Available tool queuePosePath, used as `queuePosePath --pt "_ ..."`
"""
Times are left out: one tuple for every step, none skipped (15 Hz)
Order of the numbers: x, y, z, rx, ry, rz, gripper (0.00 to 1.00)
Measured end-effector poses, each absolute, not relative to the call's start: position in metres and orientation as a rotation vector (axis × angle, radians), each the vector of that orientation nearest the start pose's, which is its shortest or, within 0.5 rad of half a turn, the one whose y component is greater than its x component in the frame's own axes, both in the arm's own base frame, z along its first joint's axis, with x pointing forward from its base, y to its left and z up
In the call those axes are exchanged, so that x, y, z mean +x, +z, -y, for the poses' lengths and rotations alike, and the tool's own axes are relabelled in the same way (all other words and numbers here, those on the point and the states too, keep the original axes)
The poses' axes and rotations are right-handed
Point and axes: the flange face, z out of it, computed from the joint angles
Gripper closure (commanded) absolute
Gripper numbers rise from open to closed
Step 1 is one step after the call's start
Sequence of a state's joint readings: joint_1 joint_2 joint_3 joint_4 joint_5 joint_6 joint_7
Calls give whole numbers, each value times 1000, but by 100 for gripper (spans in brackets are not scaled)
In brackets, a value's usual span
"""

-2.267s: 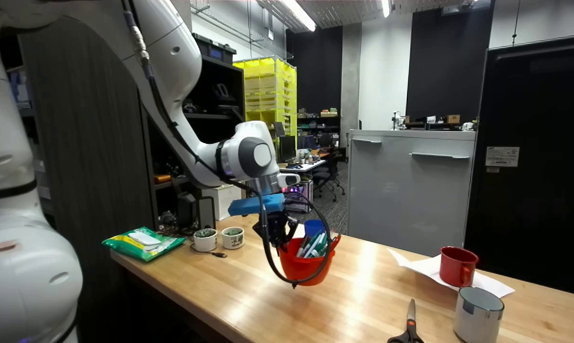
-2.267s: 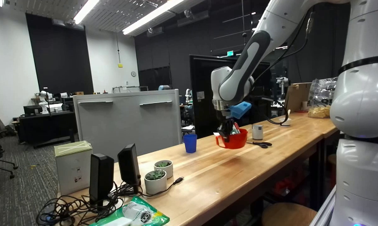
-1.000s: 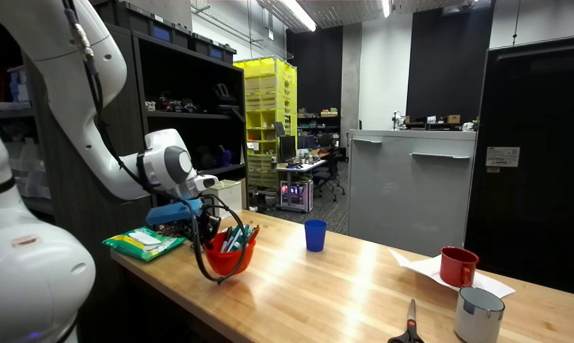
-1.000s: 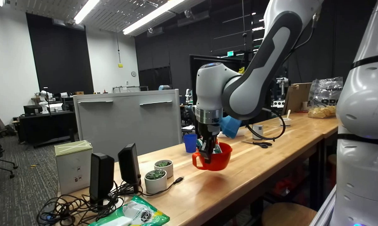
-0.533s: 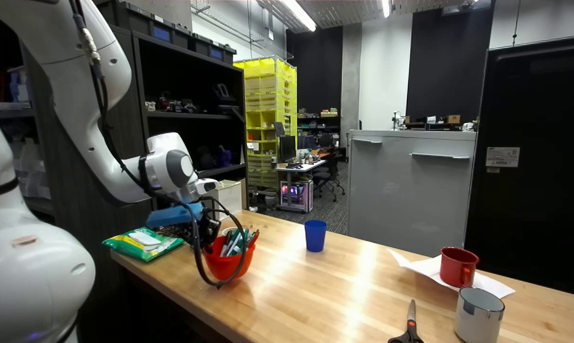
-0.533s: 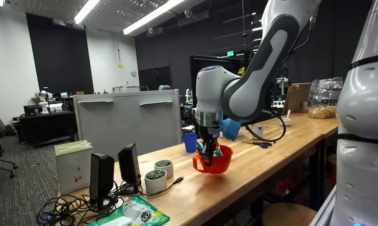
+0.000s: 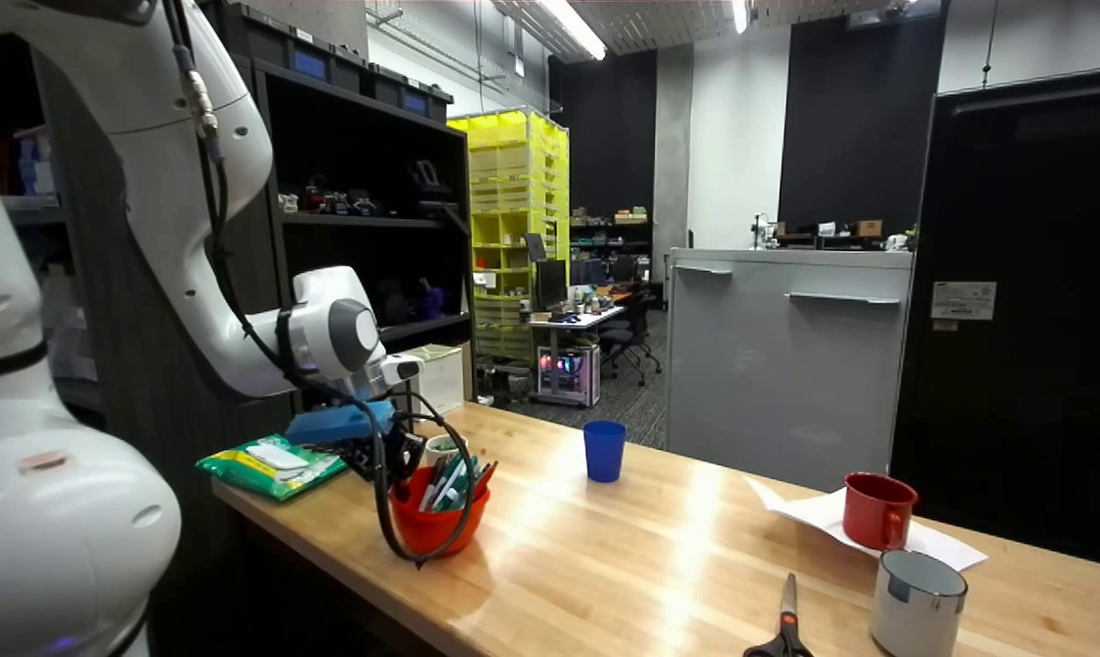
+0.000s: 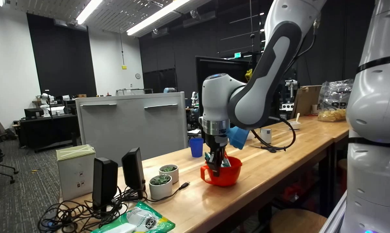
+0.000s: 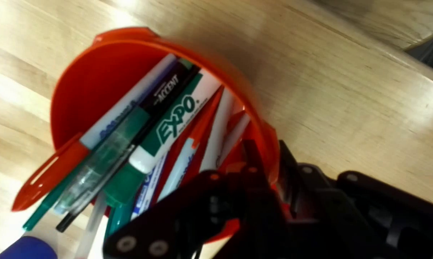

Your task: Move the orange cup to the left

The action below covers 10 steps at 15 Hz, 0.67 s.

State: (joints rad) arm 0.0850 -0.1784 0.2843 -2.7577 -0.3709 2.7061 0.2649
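Observation:
The orange cup (image 7: 426,534) is a wide red-orange bowl with a handle, full of pens and markers. In the other-angle exterior view it (image 8: 230,176) stands on the wooden table, near the front edge. Its base touches the table. My gripper (image 8: 216,173) points down at the handle side of the cup. In the wrist view the gripper (image 9: 266,144) is starting to open at the cup's rim, one finger inside, one outside. The cup's pen-filled inside (image 9: 83,90) shows there; the fingers hide part of the rim.
A small blue cup (image 7: 603,452) stands farther back. A red mug (image 7: 878,511), a metallic mug (image 7: 917,607) and scissors (image 7: 788,630) lie to the right. Succulent pots (image 8: 161,188), black speakers (image 8: 105,184), cables and a green packet (image 8: 156,217) are at the other end.
My gripper has carried the orange cup across the table, away from the mugs and past the blue cup, toward the succulent pots. Over the last second both have come down toward the table.

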Motion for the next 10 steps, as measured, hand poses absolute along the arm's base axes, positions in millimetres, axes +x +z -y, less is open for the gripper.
queuePosePath --pt "369 279 -151 -3230 -294 707 47" --pt "371 280 -151 -3229 -300 705 40" --pt "372 281 -152 -3229 -307 704 34" --pt "374 283 -152 -3228 -316 706 27" --pt "375 286 -153 -3228 -328 709 19" --pt "377 289 -153 -3228 -343 714 13" --pt "379 294 -154 -3229 -358 714 6" --pt "380 299 -154 -3235 -368 710 1" --pt "382 305 -153 -3246 -373 701 0" --pt "385 312 -151 -3260 -370 680 0"
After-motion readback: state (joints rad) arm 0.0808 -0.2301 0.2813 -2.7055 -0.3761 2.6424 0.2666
